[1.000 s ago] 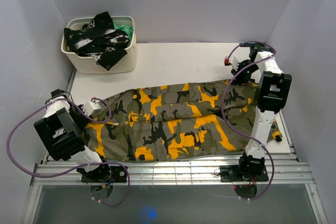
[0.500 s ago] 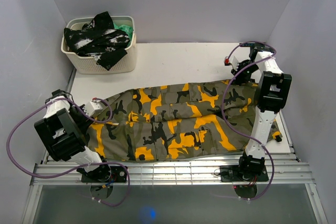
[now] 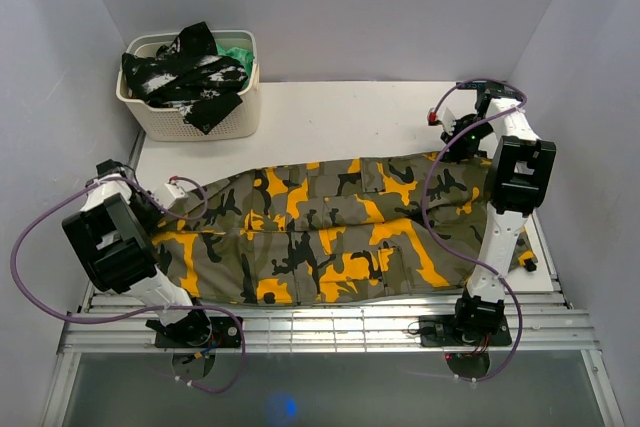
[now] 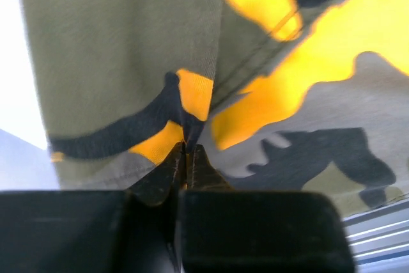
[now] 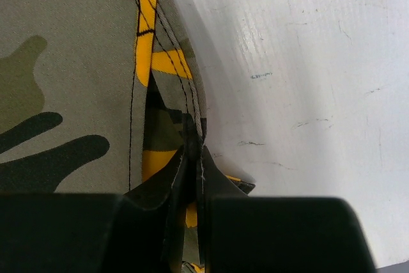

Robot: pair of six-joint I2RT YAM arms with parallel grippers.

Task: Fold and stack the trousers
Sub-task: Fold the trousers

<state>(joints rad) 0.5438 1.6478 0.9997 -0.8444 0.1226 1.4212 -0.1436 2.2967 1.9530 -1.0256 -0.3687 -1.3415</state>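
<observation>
The left gripper (image 4: 185, 153) has just pinched shut on one end of the camouflage trousers (image 3: 330, 232). The right gripper (image 5: 193, 145) stays clamped on the opposite edge, so folding can likely begin.

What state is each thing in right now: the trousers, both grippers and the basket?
Trousers: spread flat at full length along the table, not yet folded across.
Left gripper: shut on the trousers' edge.
Right gripper: shut on the trousers' seamed edge.
Basket: upright, with clothes hanging over its rim.
</observation>
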